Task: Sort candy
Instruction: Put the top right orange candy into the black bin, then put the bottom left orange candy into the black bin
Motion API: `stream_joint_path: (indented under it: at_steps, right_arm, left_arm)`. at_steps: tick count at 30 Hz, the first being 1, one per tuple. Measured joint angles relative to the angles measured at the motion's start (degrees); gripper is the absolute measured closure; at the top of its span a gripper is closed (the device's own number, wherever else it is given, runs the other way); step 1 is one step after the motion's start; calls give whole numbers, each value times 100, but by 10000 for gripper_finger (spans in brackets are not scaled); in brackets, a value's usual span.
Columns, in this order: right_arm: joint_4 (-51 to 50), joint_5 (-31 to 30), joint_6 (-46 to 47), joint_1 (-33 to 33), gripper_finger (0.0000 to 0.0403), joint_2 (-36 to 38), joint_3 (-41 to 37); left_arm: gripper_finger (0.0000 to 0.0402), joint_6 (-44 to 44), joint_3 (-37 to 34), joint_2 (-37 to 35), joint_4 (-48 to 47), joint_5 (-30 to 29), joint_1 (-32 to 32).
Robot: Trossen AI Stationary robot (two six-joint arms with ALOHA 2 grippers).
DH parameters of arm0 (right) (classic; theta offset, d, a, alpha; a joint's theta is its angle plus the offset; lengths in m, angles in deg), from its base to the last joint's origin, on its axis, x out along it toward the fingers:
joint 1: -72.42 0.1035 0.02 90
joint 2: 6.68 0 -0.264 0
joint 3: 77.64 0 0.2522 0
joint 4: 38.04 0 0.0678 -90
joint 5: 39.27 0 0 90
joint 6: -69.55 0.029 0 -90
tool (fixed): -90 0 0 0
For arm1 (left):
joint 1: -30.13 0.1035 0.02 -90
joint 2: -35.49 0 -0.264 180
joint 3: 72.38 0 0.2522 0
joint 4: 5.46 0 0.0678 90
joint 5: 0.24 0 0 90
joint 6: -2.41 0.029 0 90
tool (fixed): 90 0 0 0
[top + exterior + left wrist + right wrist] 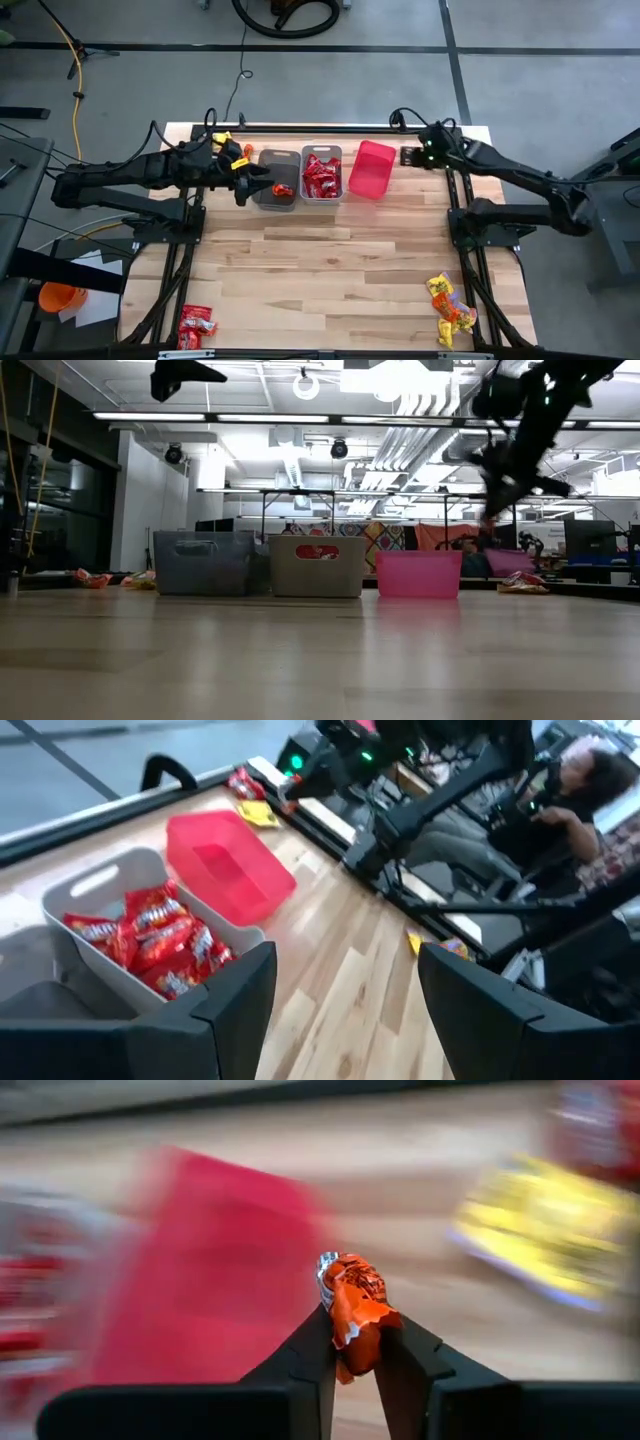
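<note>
Progress, left to right in the high view. Red candy pile [196,325] sits at the lower left worktop [330,270] edge, unsorted. A few yellow and red pieces [232,150] lie upper left, by the left arm. Left gripper [256,184] hovers at the brown bin [277,180]; left wrist view shows its fingers [225,995] spread wide, holding nothing. One orange candy [283,190] lies in that bin. Grey bin [322,173] in the middle holds a good batch of red candy [160,935]. Pink bin [371,169] looks empty and sits skewed. Right gripper [352,1348] is top centre-right, just right of the pink bin, fingers clamped on an orange candy [353,1308]. Mixed yellow/orange pile [450,308] at lower right is untouched.

Judgement: roughly midway; red is furthest along, yellow not started.

Surroundings: arm frames run down both worktop sides; a person sits beyond the far edge in the left wrist view. Left arm over the brown bin could crowd an orange drop there.
</note>
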Motion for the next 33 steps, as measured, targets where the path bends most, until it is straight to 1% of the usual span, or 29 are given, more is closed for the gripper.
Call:
stream_joint_path:
  at_steps: [2,5,8,10,12,13,16,18,20,23,25,28,33]
  right_arm:
    - [801,-99,276,526,353,20,0]
    - [2157,-281,456,1267,364,-335,2]
    - [3788,-319,418,1826,372,-1027,1]
    - [4881,-253,305,2062,373,-1576,27]
    - [5629,-68,153,2224,373,-2205,234]
    - [5794,35,80,2281,372,-2499,409]
    - [5818,480,-191,2387,371,-3369,1185]
    - [5616,735,-502,2428,371,-3909,1794]
    - [5319,926,-790,2440,371,-4385,2399]
    - [4782,1095,-878,2399,369,-4991,3263]
    - [4514,1327,-1057,2357,360,-5356,3753]
    - [4033,1531,-1373,2334,326,-5844,4434]
    - [2992,1549,-1797,2342,234,-6343,5277]
  left_arm:
    - [172,9,0,0,78,-131,0]
    - [172,63,0,0,205,-235,0]
    - [172,70,0,0,331,-299,0]
    - [172,103,0,0,422,-315,0]
    - [172,110,0,0,485,-316,0]
    - [172,110,0,0,497,-316,0]
    - [172,110,0,0,501,-315,0]
    - [172,110,0,0,501,-315,0]
    - [172,110,0,0,501,-315,0]
    - [172,111,0,0,499,-316,0]
    - [172,127,0,0,500,-317,0]
    - [172,149,0,0,499,-315,0]
    - [172,152,0,0,492,-315,0]
